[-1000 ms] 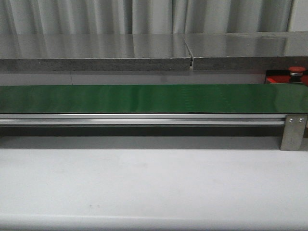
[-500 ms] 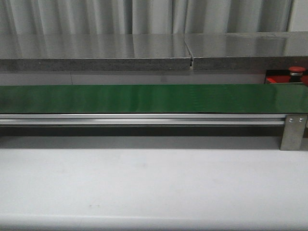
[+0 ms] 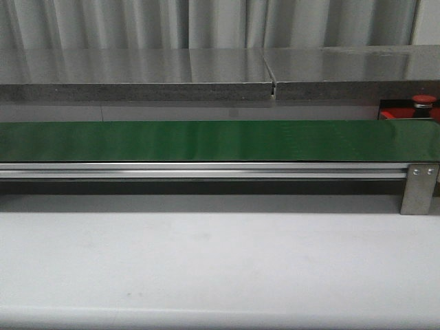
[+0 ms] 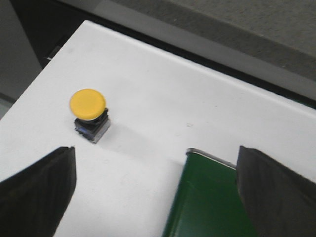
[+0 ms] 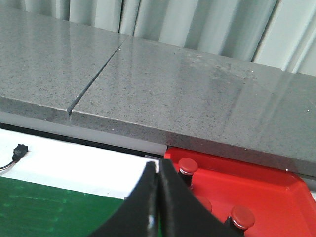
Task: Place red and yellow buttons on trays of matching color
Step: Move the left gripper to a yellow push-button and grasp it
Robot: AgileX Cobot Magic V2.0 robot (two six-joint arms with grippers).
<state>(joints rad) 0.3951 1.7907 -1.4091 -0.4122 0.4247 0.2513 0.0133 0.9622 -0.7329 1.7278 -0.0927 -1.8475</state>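
Left gripper [image 4: 155, 190] jaws wide apart over the white counter [image 4: 163, 98]; small yellow dome-capped button [image 4: 88, 104] upright near its edge, beside the green belt [image 4: 207, 202]. Right gripper [image 5: 159, 197] jaws pressed together; glossy red buttons [image 5: 188, 165] sit in the bright red tray [image 5: 276, 197].

Soft, even light; counter [image 3: 206, 65] glare; wrist views perhaps slightly blurred.

Belt [image 3: 206, 140]: bare along its visible length.
Red tray [image 5: 276, 192]: three red buttons [image 5: 187, 165] stand inside.
Counter [image 4: 163, 113]: yellow button [image 4: 88, 104] stands alone, open around.
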